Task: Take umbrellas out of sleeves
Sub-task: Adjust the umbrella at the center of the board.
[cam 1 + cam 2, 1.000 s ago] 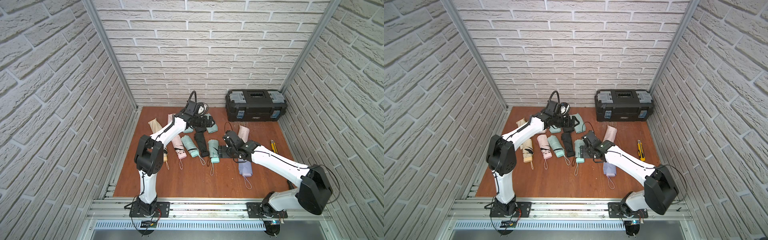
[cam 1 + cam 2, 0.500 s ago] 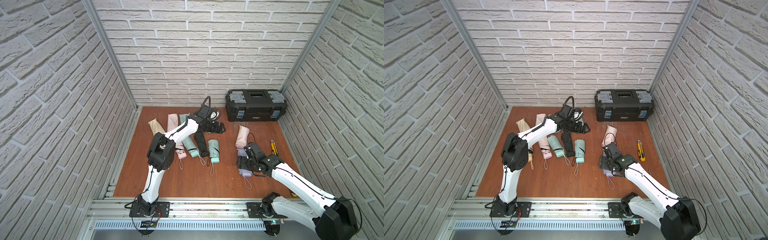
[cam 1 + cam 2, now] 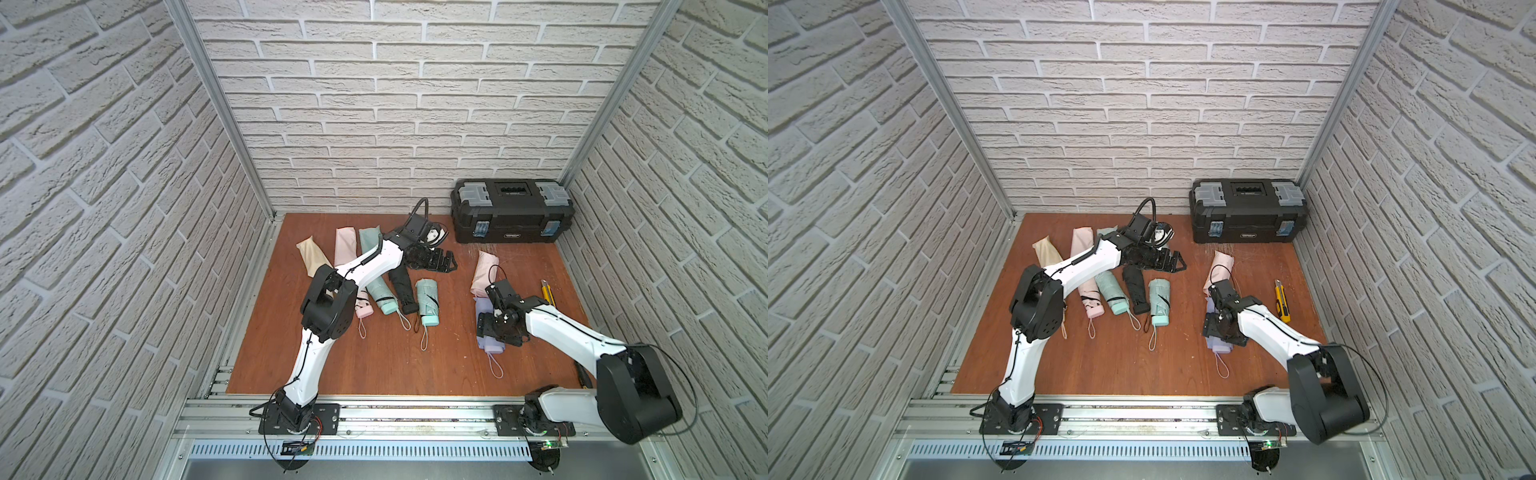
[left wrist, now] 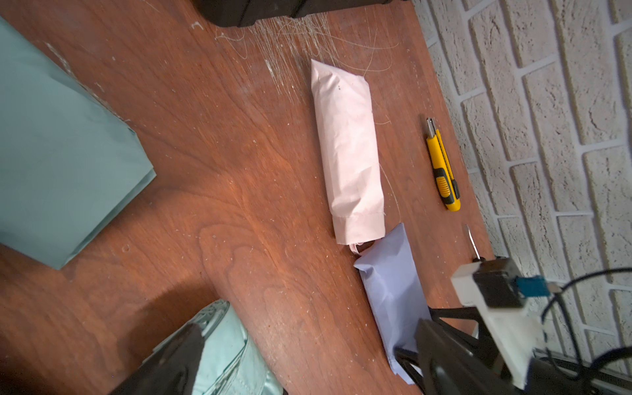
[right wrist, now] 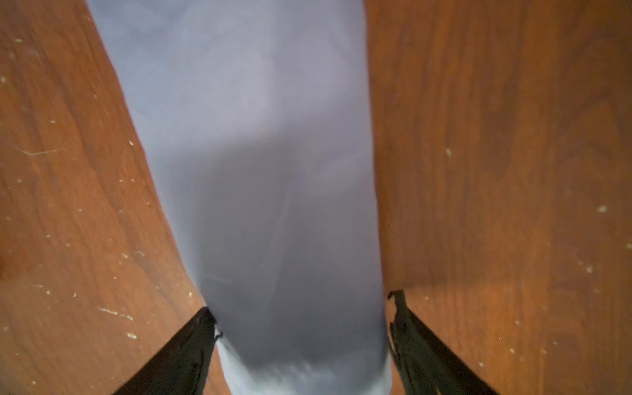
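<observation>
A lilac umbrella still in its sleeve point(image 3: 490, 343) point(image 5: 256, 171) lies at the right, handle and loop sticking out toward the front. My right gripper point(image 3: 498, 328) point(image 5: 301, 325) is open and low over it, one finger on each side. Behind it lies a pink sleeved umbrella point(image 3: 484, 274) point(image 4: 349, 154). Bare pink point(image 3: 363, 309), mint point(image 3: 382, 295), black point(image 3: 401, 286) and mint point(image 3: 428, 301) umbrellas lie mid-table. Empty beige point(image 3: 311, 259), pink point(image 3: 345, 245) and mint point(image 3: 370, 241) sleeves lie behind them. My left gripper point(image 3: 440, 264) point(image 4: 307, 376) hangs open and empty at the rear middle.
A black toolbox point(image 3: 513, 212) stands at the back right against the wall. A yellow utility knife point(image 3: 548, 293) point(image 4: 443, 167) lies near the right edge of the wooden table point(image 3: 374, 365). Brick walls close in the sides and back.
My right gripper left the mint umbrella in the middle and swung right, down over the lilac one. My left gripper moved right from the sleeves at the back.
</observation>
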Action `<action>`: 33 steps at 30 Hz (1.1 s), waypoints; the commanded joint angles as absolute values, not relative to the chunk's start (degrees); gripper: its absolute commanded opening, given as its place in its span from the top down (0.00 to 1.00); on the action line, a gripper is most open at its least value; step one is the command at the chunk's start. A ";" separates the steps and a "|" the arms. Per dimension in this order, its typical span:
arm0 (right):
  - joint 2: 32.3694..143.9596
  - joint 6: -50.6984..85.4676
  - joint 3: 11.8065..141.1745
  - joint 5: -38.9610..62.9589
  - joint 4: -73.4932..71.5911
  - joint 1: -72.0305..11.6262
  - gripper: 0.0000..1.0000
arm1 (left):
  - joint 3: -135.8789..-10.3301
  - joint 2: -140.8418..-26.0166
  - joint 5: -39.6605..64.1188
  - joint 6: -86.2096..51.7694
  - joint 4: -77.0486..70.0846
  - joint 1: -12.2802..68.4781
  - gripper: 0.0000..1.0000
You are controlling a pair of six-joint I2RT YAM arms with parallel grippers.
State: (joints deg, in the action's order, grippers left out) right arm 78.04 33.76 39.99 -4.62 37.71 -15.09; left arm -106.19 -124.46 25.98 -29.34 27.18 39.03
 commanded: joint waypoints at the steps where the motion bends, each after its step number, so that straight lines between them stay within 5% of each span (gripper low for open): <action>1: 79.35 31.68 41.29 -2.64 34.48 -15.08 0.20 | -104.51 -123.58 26.64 -28.48 26.82 39.02 0.02; 11: 79.53 32.55 42.18 -6.67 36.78 -14.78 0.22 | -106.09 -125.34 28.38 -28.21 27.42 38.41 0.02; 23: 81.55 33.55 45.12 -6.31 38.77 -2.80 0.25 | -107.23 -126.05 29.79 -28.34 27.52 37.88 0.02; 33: 76.18 30.32 51.82 -10.16 40.82 -3.65 0.10 | -107.56 -126.29 30.58 -28.74 26.99 37.44 0.02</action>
State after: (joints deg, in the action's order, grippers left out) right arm 77.54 31.40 50.02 -9.34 40.47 -3.25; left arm -105.91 -125.01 29.52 -29.17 27.46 37.91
